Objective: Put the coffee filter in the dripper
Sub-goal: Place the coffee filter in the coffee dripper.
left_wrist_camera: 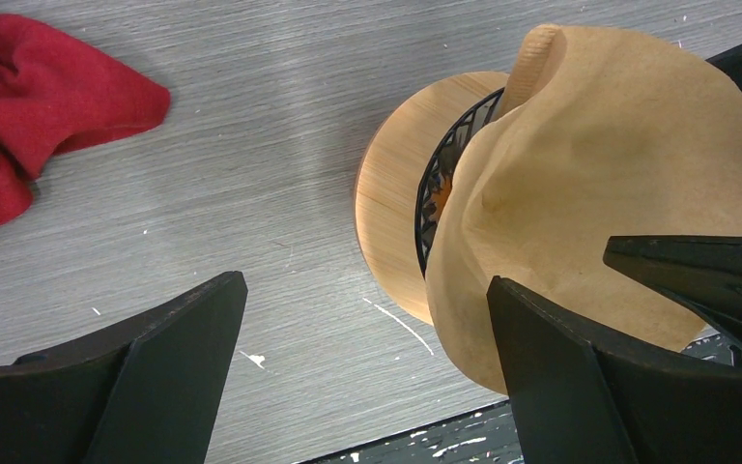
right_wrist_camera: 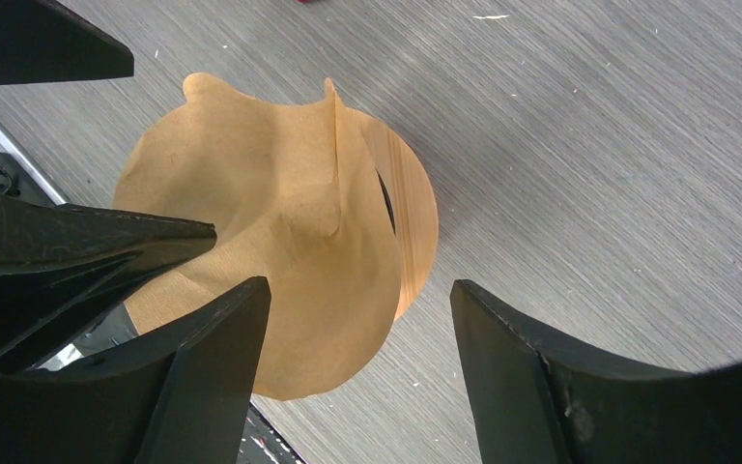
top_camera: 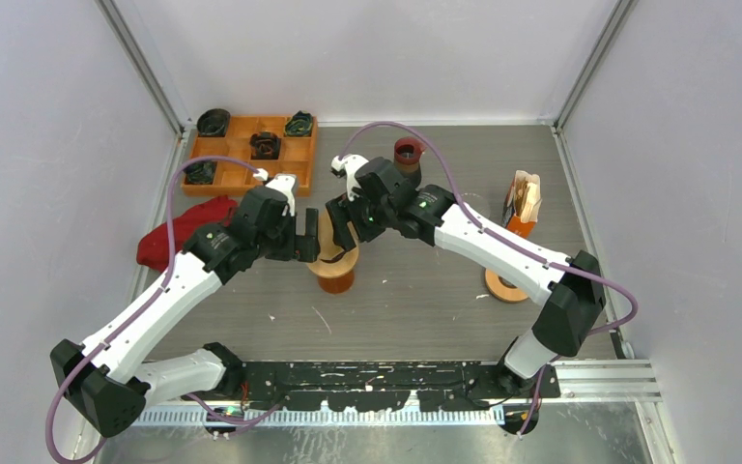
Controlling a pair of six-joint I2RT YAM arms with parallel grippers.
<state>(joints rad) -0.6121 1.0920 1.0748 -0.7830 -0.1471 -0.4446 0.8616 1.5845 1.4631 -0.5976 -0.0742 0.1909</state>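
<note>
A red cloth [top_camera: 179,237] lies at the left. Beside it, the left gripper [left_wrist_camera: 365,282] hangs with its jaws spread wide, next to the coffee filter [left_wrist_camera: 618,164]. The filter sits crumpled and tilted atop the dripper [left_wrist_camera: 391,213]. The right gripper [right_wrist_camera: 359,283] hovers over it, jaws also apart, pinching nothing.

In the middle, dripper [top_camera: 334,275], with filter [left_wrist_camera: 628,164] on top, tilted and overhanging the rim. Left gripper [top_camera: 308,238] just left of it, right gripper [top_camera: 343,228] just behind. Cloth [top_camera: 179,234] further left. Tray [top_camera: 249,153] far back left, cup [top_camera: 407,152] behind the dripper. Filter holder [top_camera: 523,200] well right, ring [top_camera: 505,286] in front of that.
</note>
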